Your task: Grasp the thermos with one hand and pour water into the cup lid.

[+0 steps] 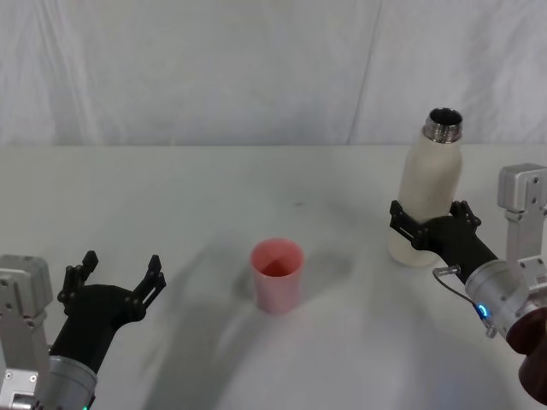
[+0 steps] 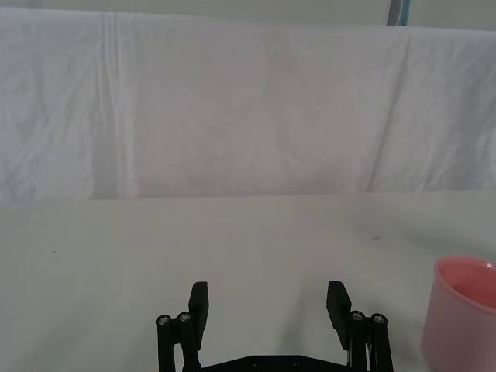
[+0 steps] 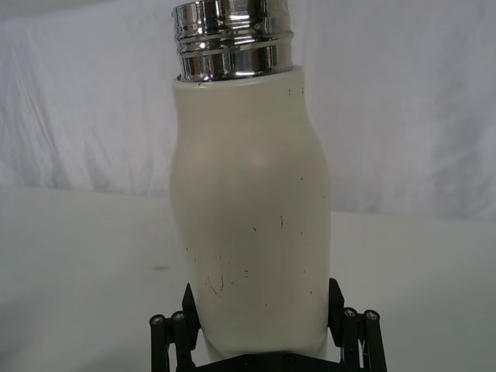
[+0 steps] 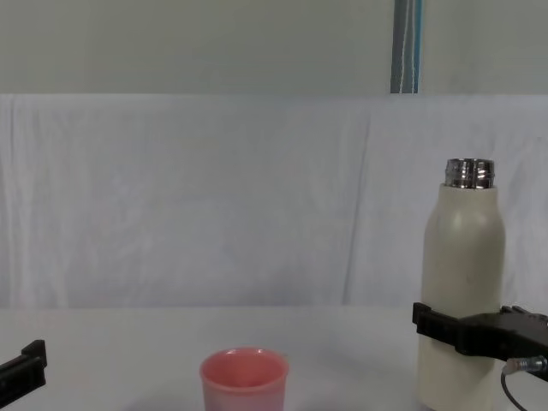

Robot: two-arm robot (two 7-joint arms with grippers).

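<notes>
Standing upright at the table's (image 1: 171,196) right, the thermos (image 1: 427,192) is clasped low, seemingly firmly, by the right gripper (image 1: 430,219). The left gripper (image 1: 113,280) is held wide open, empty, left of the cup lid (image 1: 276,274).

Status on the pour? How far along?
Done: the right pincer is around the thermos's lower body, one finger on each side; whether it grips yet I cannot tell. In hand: the grasp; the thermos is upright, neck open, off to the right of the cup lid. Left: lift, carry over the cup, tilt and pour. The left pincer waits open, left of the cup.
</notes>
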